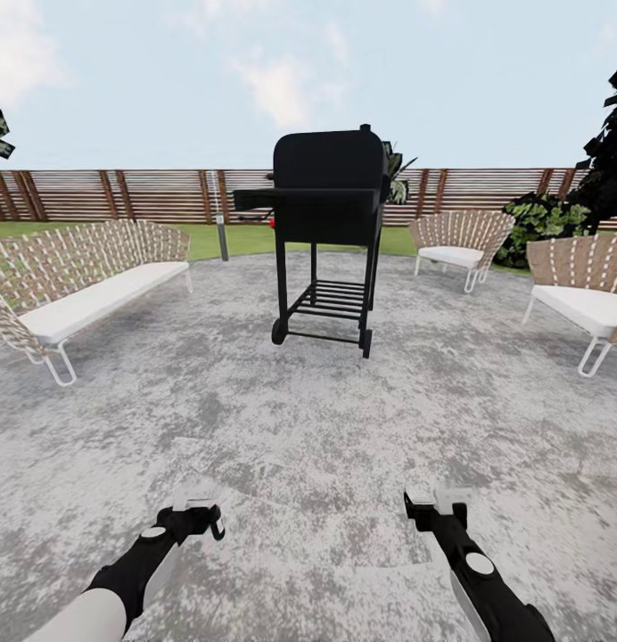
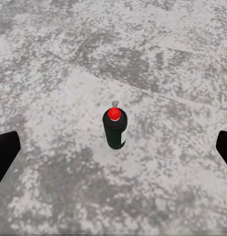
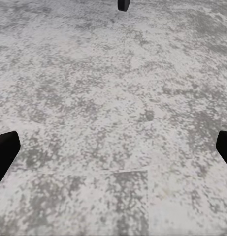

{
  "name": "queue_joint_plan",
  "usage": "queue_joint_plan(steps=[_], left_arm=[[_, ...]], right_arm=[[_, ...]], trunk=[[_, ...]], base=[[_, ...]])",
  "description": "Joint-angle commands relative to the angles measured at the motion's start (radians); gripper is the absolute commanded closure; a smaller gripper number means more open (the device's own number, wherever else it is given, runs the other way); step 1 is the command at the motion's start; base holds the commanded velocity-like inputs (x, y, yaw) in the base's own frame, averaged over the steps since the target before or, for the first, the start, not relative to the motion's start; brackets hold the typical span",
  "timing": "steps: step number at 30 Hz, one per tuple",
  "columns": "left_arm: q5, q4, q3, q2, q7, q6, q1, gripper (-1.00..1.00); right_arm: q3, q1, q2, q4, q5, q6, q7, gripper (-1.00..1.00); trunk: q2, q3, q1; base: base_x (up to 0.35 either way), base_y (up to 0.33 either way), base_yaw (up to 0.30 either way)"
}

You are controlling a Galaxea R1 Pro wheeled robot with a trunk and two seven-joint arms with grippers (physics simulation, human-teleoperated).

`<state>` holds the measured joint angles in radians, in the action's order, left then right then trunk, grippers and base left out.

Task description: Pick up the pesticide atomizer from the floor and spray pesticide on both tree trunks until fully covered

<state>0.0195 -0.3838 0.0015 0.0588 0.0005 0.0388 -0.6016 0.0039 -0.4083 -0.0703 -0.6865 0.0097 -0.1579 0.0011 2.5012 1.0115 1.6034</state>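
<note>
On the grey floor (image 2: 54, 59), directly beneath the left gripper (image 2: 113, 150), the pesticide atomizer (image 2: 114, 129) is being viewed by the left wrist camera. It is standing upright and untouched: long axis vertical, red top pointing up toward the camera, white label on the side toward one finger. The left gripper's fingers (image 2: 5, 152) are being held wide apart, well clear of the bottle on both sides. The right gripper (image 3: 113, 150) is likewise being held spread over bare floor, nothing between its fingers.

Step in hand, as judged: pick-up not yet made. For a good grasp, the left gripper is best lowered straight down along the bottle's axis, kept centred, and closed on the black body below the red top. An off-centre approach risks tipping so slim a bottle.

From the head view, a black grill (image 1: 328, 232), woven seating and the slatted fence (image 1: 121, 194) are being recorded ahead.
</note>
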Motion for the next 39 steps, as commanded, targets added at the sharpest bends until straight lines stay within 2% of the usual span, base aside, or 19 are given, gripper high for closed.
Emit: queue_joint_plan(steps=[1,5,14,23,28,39], left_arm=[[0.004,0.0,0.0,0.005,-0.002,0.004,0.0,-1.0],[0.006,0.003,0.001,0.012,-0.003,0.005,-0.001,-1.0],[0.007,-0.004,0.001,0.014,-0.004,0.003,0.0,-1.0],[0.025,-0.003,0.003,0.013,0.004,0.001,-0.001,-1.0],[0.028,-0.004,0.002,0.012,0.004,-0.001,-0.001,-1.0],[0.028,-0.004,0.002,0.011,0.008,-0.009,-0.001,-1.0]], right_arm=[[0.001,-0.001,0.0,0.004,0.001,-0.003,0.001,-1.0],[0.004,-0.001,0.001,0.011,0.002,-0.003,0.003,-1.0],[0.007,-0.001,0.004,0.016,0.001,-0.003,0.005,-1.0],[0.007,-0.001,0.006,0.014,0.0,-0.003,0.005,-1.0],[0.006,-0.001,0.006,0.013,-0.001,-0.003,0.004,-1.0],[0.007,-0.001,0.006,0.012,-0.001,-0.003,0.004,-1.0]], trunk=[[0.001,0.005,0.0],[0.002,0.02,0.002],[0.002,0.02,0.002],[0.002,0.02,0.002],[0.002,0.02,0.002],[0.002,0.02,0.002]], base=[[0.0,0.0,0.0],[0.0,0.0,0.0],[0.006,0.0,0.0],[0.268,0.059,-0.01],[0.238,0.199,-0.203],[0.075,0.058,-0.051]])
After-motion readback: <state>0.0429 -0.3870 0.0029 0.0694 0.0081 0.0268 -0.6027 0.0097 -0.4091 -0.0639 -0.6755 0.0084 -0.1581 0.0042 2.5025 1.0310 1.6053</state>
